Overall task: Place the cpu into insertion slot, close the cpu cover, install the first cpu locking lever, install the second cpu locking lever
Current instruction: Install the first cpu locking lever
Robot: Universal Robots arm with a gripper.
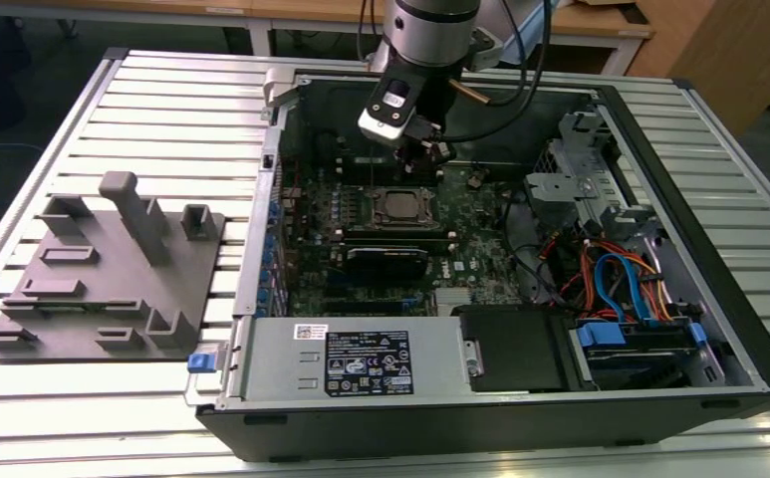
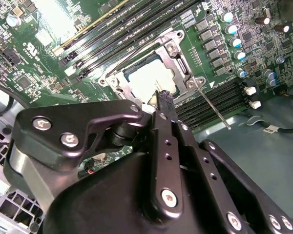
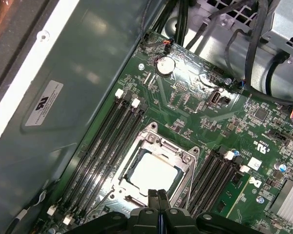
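Open black desktop computer case (image 1: 703, 249) lying on a slatted aluminium table (image 1: 158, 90), with a green motherboard (image 1: 478, 249) exposed inside. The silver-grey robot arm (image 1: 431, 25) is cut off by the upper edge of the exterior view and drops steeply into the far part of the case. Its black gripper (image 1: 424, 154) hangs just beyond the far side of the small square insertion slot (image 1: 398, 206) and is hard to separate from the dark board behind it.

In both wrist views the gripper's body hides one edge of the socket. In the first wrist view the two black fingers (image 3: 154, 200) lie pressed together with only a thin seam between them and nothing clamped. The tip sits over the rim of the socket; whether it touches cannot be told.

The flat square cpu with its pale metal top (image 3: 154, 170) lies seated in the slot. The thin silver cpu cover frame (image 3: 188, 165) lies down around it, and the chip shows through the cut-out.

In the second wrist view a thin bright metal lever rod (image 2: 215, 109) runs from a corner of the frame out across the long black memory slots (image 2: 219, 100). Its far end stands clear of the socket.

A grey moulded fixture plate (image 1: 106, 269) rests on the table at the exterior view's left, and a silver power-supply box (image 1: 345, 358) fills the case's near edge.
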